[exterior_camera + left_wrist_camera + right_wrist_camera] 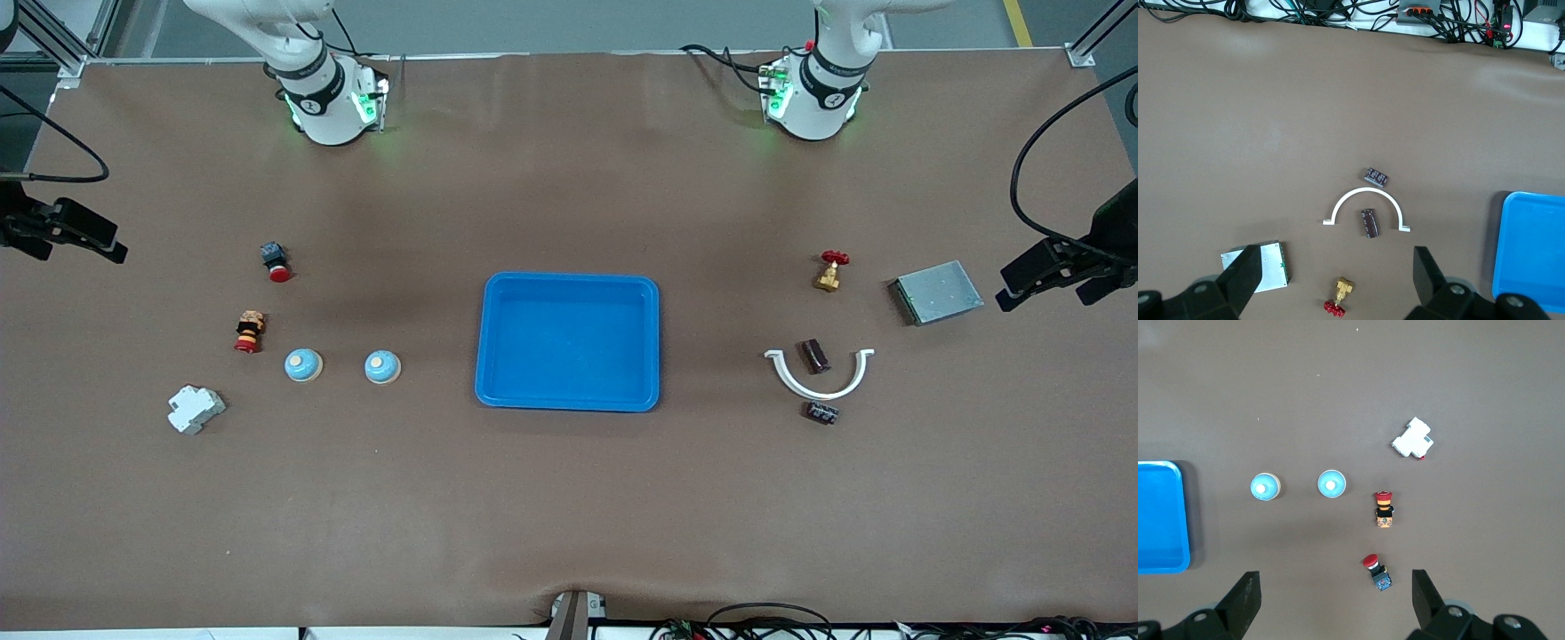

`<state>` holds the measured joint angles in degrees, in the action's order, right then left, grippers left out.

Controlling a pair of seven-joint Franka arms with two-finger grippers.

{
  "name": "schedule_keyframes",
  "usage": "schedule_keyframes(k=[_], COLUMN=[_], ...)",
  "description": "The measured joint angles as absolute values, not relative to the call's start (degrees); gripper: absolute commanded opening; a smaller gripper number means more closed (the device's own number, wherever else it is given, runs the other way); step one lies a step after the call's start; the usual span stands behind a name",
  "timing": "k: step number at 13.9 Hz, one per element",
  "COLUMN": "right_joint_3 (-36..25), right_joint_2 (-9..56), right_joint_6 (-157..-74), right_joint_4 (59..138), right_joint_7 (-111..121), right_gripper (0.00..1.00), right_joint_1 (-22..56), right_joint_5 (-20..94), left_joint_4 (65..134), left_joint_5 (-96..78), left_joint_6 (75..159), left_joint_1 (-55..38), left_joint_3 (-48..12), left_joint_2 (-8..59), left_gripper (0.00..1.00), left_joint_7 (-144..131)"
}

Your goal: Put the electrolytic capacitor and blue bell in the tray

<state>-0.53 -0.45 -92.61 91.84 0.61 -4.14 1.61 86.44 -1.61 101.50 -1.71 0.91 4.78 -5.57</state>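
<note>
Tray: the bright blue tray sits mid-counter, nothing in it, both task parts not yet moved.
Blue bells: two domed blue bells lie toward the right arm's end, one closer to the tray, the other beside it and farther along that end; which is meant, the task does not say.
Capacitors: a dark cylinder lies inside the curve of a white half-ring clamp toward the left arm's end; a second dark part lies just outside the clamp, nearer the front camera. The first looks like the electrolytic capacitor, though from here the markings are too small to be sure.
Left pincer: the left pincer hangs released, fingers wide, high over the clamp group, holding nothing.
Right pincer: the right pincer hangs released too, above the red push-buttons and the bells, holding nothing.
Key relation: the cylinder inside the clamp lies with its long axis running roughly from the arms' bases toward the front camera, slightly tilted; the left arm is plainly the nearer one, and its fingers would likely need to close across that axis without catching the clamp.
Bell side: the right arm is nearer both bells.
</note>
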Motion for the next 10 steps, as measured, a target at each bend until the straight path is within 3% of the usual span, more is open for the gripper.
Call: schedule_keyframes(k=[10], right_joint_3=[-0.55], right_joint_2=[-0.46], right_joint_6=[-92.60], right_joint_4=[92.81], right_joint_7=[0.61], right_gripper=[1.00], right_joint_1=[-4.14], right_joint_5=[1.61], left_joint_4=[86.56], left_joint_5=[-1.61], left_joint_6=[101.50], left_joint_1=[-1.69], left_joint_3=[0.92], left_joint_2=[4.78], left_gripper=[1.00], left_joint_7=[-5.57])
